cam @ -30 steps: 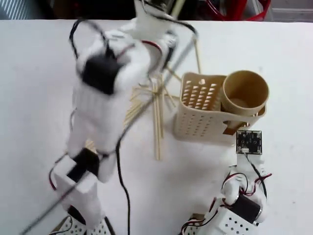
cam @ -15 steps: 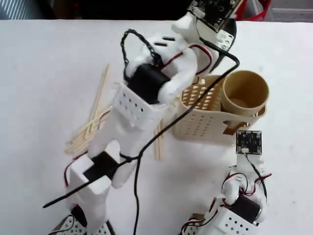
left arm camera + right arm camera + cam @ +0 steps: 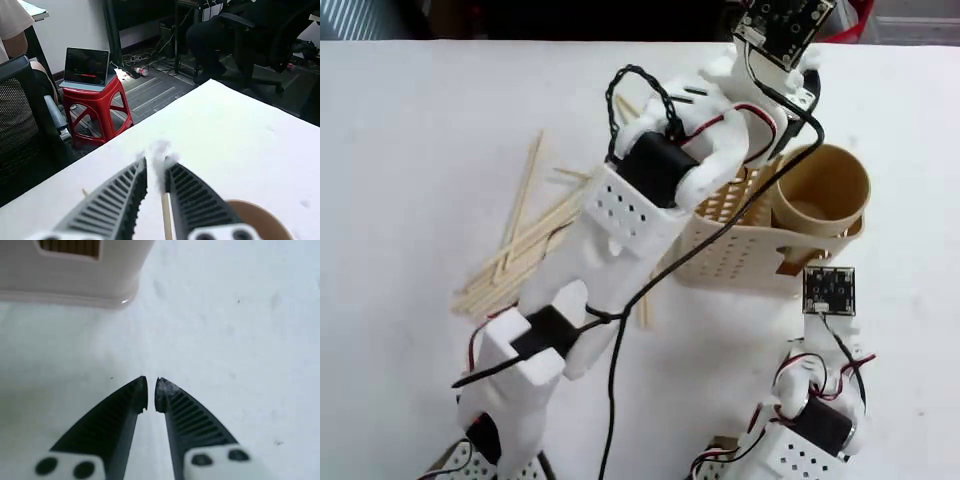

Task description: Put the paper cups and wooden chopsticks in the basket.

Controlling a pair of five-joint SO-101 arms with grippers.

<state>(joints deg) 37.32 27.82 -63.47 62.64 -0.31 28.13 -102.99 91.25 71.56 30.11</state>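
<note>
My left gripper (image 3: 155,162) is shut on a wooden chopstick (image 3: 165,215), held above the far side of the basket (image 3: 730,250). The rim of a paper cup (image 3: 260,222) shows just below it. That tan cup (image 3: 820,190) stands inside the basket's right end. In the high view the left arm's wrist board (image 3: 785,25) covers its gripper. A loose pile of chopsticks (image 3: 515,255) lies on the table left of the arm. My right gripper (image 3: 151,387) is shut on nothing, low over the table just in front of the basket (image 3: 75,275).
The left arm's body and black cable (image 3: 620,330) stretch diagonally across the table's middle. One chopstick (image 3: 642,310) pokes out beside the basket's near left corner. Beyond the table's far edge stand a red stool (image 3: 95,105) and office chairs.
The left arm has swung from over the chopstick pile to the right and away, ending above the basket. The pile now lies in fuller view. The right arm has kept still.
</note>
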